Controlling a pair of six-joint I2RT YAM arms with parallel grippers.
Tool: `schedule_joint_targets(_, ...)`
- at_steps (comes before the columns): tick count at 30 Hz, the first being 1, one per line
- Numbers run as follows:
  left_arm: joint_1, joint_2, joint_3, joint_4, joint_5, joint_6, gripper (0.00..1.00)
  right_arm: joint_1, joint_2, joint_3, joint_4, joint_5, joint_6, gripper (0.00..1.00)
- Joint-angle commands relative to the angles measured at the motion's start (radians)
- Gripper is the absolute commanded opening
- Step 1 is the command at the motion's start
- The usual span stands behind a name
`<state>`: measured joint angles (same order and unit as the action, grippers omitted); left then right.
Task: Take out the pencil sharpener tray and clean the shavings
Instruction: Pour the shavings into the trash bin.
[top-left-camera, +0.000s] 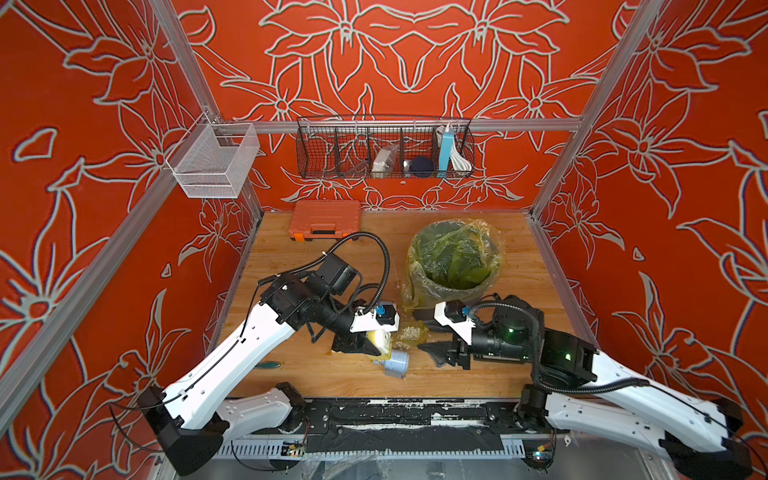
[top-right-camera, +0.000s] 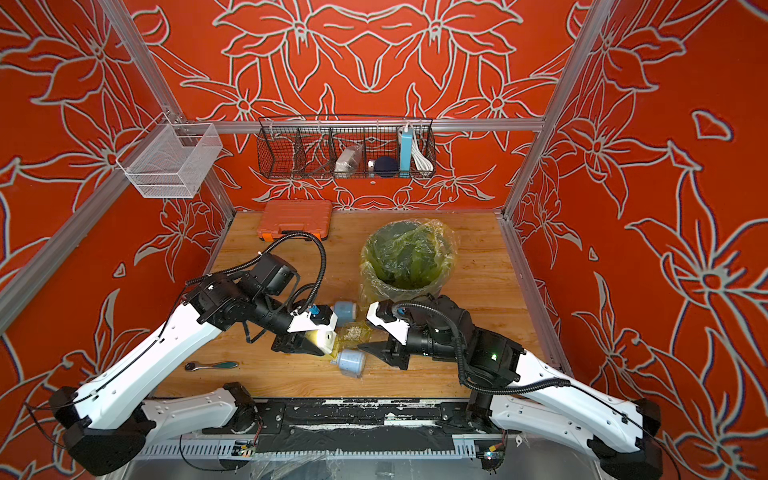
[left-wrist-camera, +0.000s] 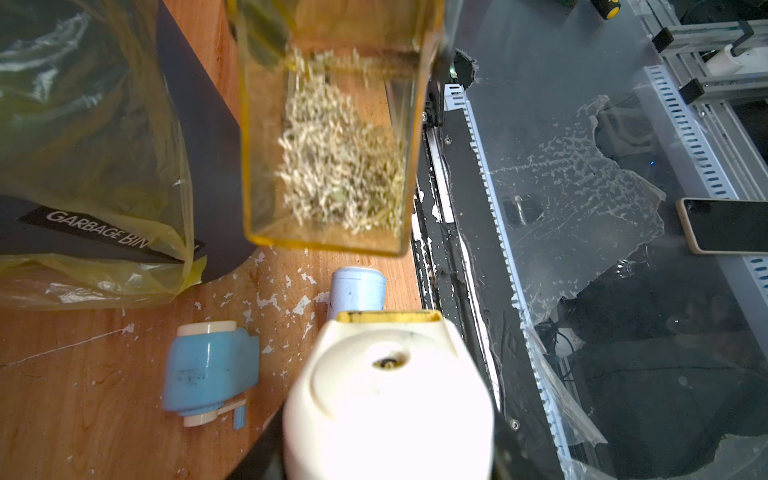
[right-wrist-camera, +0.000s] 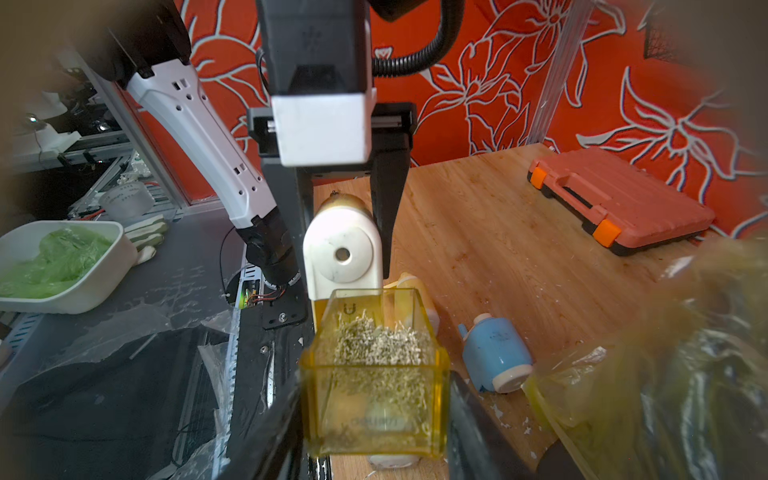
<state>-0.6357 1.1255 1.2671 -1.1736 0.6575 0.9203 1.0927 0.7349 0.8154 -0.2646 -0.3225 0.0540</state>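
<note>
The cream-white pencil sharpener (left-wrist-camera: 386, 395) sits between the fingers of my left gripper (left-wrist-camera: 386, 457), which is shut on it; it (top-left-camera: 379, 338) (top-right-camera: 322, 338) is held well above the table. My right gripper (right-wrist-camera: 374, 424) is shut on the clear yellow tray (right-wrist-camera: 374, 374), which is out of the sharpener and held a short gap away from it (top-left-camera: 409, 334) (top-right-camera: 354, 334). A heap of pale shavings (right-wrist-camera: 378, 345) (left-wrist-camera: 340, 166) lies inside the tray. The right wrist view shows the sharpener (right-wrist-camera: 343, 249) just beyond the tray's far end.
A garbage bin (top-left-camera: 453, 262) lined with a yellow-green bag stands just behind the grippers. Two blue sharpeners (top-right-camera: 345, 311) (top-right-camera: 351, 363) lie on the table close by, among white flecks (left-wrist-camera: 266, 299). An orange tool case (top-left-camera: 324, 218) is at the back, a ratchet handle (top-right-camera: 212, 365) front left.
</note>
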Motion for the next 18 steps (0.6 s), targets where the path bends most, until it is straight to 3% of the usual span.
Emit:
schedule_joint_targets(1, 0.012, 0.007, 0.024, -0.032, -0.007, 0.025, 0.00, -0.002, -0.036, 0.008, -0.041, 0.089, 0.025, 0.00)
schedule_joint_targets(7, 0.054, 0.014, 0.035, -0.055, -0.032, 0.063, 0.00, -0.004, 0.016, 0.220, -0.178, 0.354, 0.099, 0.00)
schedule_joint_targets(11, 0.068, 0.013, 0.040, -0.050, -0.044, 0.075, 0.00, -0.032, 0.104, 0.425, -0.323, 0.544, 0.217, 0.00)
schedule_joint_targets(15, 0.072, 0.011, 0.037, -0.044, -0.048, 0.076, 0.00, -0.118, 0.192, 0.620, -0.487, 0.535, 0.410, 0.00)
schedule_joint_targets(18, 0.072, 0.008, 0.027, -0.039, -0.047, 0.075, 0.00, -0.214, 0.265, 0.760, -0.642, 0.427, 0.611, 0.00)
